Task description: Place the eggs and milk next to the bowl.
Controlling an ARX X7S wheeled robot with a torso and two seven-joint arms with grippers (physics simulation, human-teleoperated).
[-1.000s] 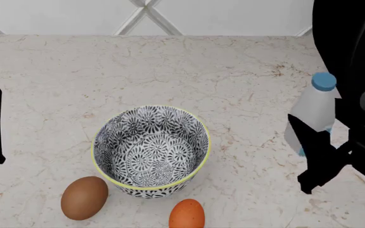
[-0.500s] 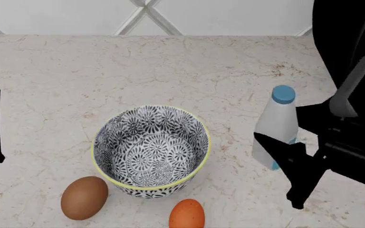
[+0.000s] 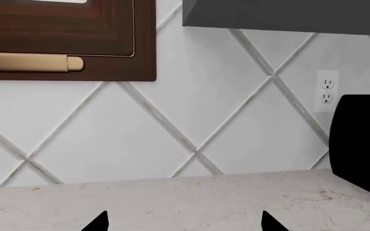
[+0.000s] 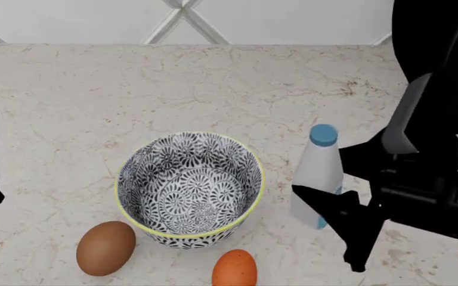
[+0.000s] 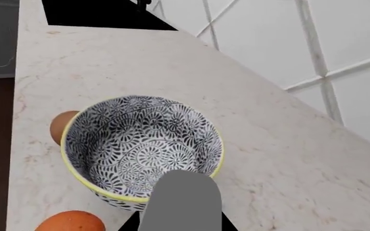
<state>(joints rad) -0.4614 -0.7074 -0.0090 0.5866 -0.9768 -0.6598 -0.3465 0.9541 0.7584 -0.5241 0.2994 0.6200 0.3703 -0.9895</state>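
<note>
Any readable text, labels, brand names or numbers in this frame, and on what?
None can be read.
milk bottle: no label text is visible in the head view.
bowl: floral pattern only, no lettering.
wall outlet: no markings readable.

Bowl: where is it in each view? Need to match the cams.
Head view: bowl low centre, left of the milk.
Right wrist view: bowl centre, behind the grey blurred shape.
Left wrist view: not in it.
Shared landmark: brown egg beside the bowl.
</note>
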